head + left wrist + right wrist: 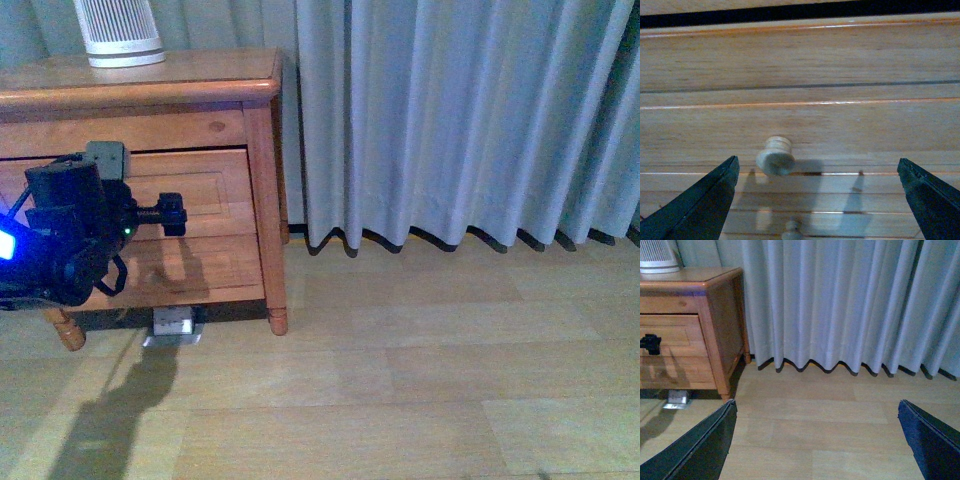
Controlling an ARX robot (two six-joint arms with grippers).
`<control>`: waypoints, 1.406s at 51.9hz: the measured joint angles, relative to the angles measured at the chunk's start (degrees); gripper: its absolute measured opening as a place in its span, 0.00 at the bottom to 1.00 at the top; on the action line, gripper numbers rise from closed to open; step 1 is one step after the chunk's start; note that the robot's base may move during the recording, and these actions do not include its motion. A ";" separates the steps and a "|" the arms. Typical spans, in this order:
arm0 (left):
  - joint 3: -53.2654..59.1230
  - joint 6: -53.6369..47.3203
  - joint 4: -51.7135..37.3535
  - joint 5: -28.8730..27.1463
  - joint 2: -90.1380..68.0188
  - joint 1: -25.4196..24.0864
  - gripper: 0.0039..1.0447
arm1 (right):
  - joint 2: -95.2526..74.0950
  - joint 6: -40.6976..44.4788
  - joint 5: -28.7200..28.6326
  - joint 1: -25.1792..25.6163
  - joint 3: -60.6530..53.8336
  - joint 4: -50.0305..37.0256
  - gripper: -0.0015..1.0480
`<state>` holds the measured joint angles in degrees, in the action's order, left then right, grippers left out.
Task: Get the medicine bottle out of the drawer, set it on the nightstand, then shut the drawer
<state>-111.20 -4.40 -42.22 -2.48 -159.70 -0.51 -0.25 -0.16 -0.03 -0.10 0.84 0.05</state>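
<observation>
Behind the left arm [60, 240], much of the drawer [215, 190] front is lying hidden; its knob [775, 156] is sitting just ahead of the left gripper [817, 165], which is gaping wide, empty.

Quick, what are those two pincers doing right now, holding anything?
Left pincer: open, empty, facing a knob.
Right pincer: open, empty.

No text, label, brand or number can be read anywhere.
</observation>
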 joint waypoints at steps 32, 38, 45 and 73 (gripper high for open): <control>-19.65 -0.28 15.41 -0.04 -9.18 -1.86 0.94 | 0.00 0.00 0.02 0.00 0.00 0.02 0.93; -20.98 -0.26 15.58 -0.11 -10.10 -1.99 0.88 | 0.00 0.00 0.00 0.00 0.00 0.02 0.93; -21.00 -0.26 15.06 -0.74 -10.14 -1.99 0.73 | 0.00 0.00 0.00 0.00 0.00 0.00 0.93; -14.84 0.42 10.34 -1.11 -7.02 -2.38 0.24 | 0.00 0.00 0.00 0.00 0.00 0.00 0.93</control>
<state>-126.04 -3.99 -31.88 -3.60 -166.71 -2.90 -0.25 -0.16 -0.03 -0.10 0.84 0.05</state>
